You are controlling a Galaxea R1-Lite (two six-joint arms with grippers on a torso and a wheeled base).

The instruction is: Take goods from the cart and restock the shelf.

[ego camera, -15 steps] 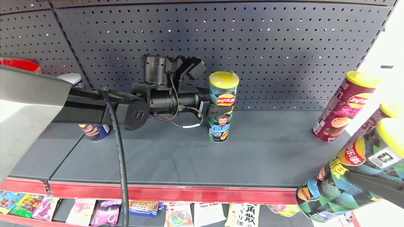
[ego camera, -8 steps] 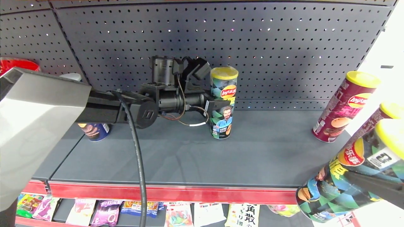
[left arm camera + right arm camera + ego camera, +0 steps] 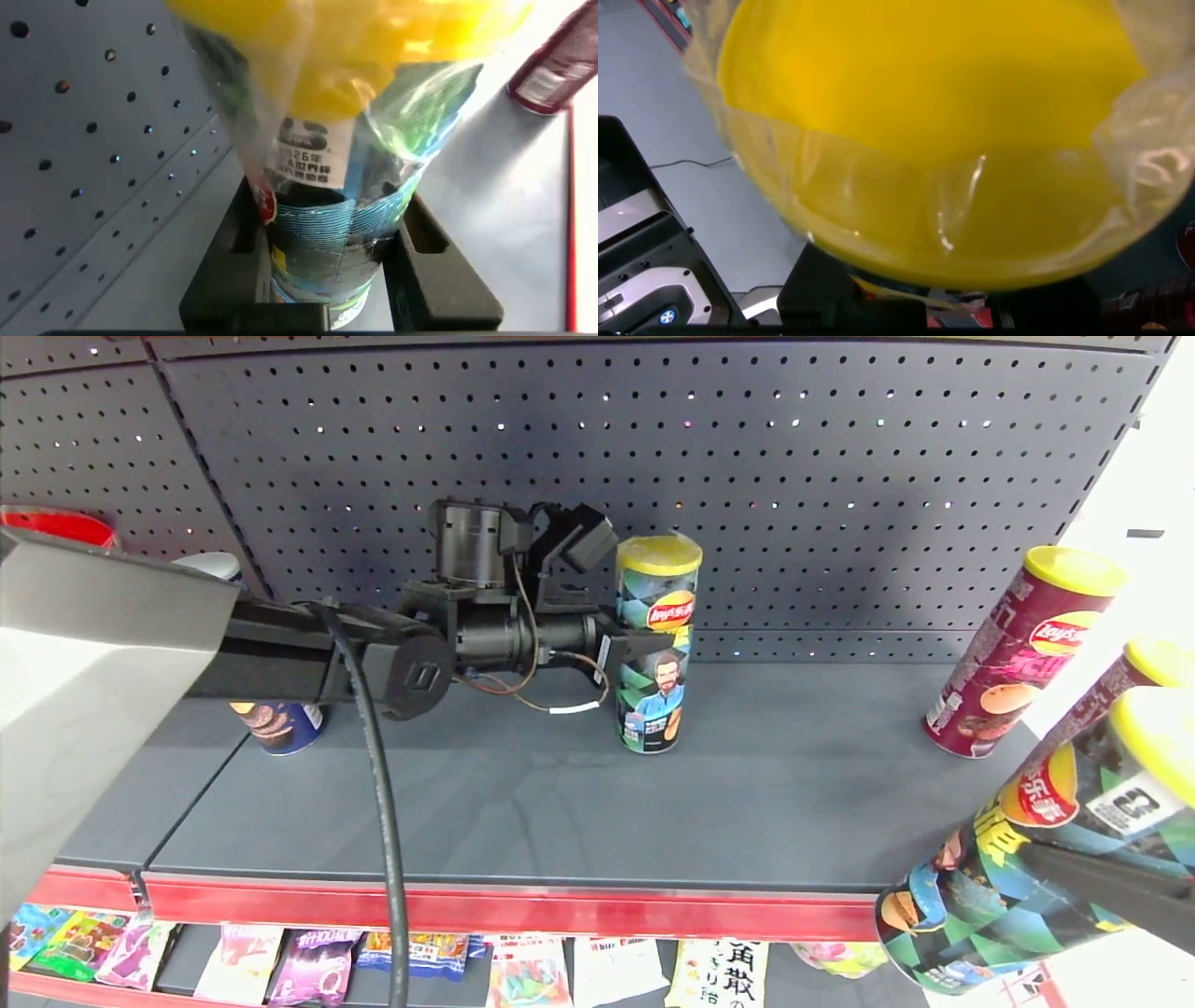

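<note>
A green chip can point(image 3: 656, 616) with a yellow lid stands upright mid-shelf near the pegboard. My left gripper point(image 3: 651, 651) is shut on its middle; in the left wrist view the black fingers point(image 3: 227, 271) press both sides of the can point(image 3: 327, 252). At the lower right my right gripper point(image 3: 1022, 859) is shut on a second green chip can point(image 3: 962, 905), held tilted in front of the shelf edge. Its yellow lid point(image 3: 924, 112) sits right before the right wrist camera.
A red chip can point(image 3: 1018, 653) stands on the grey shelf point(image 3: 766, 803) at the right, another red can point(image 3: 1083, 747) beside my held one. A blue can point(image 3: 280, 723) sits behind the left arm. Snack bags point(image 3: 523, 971) hang below the red shelf lip.
The left gripper, open before, has closed on its can. The right arm and its can have stayed put.
</note>
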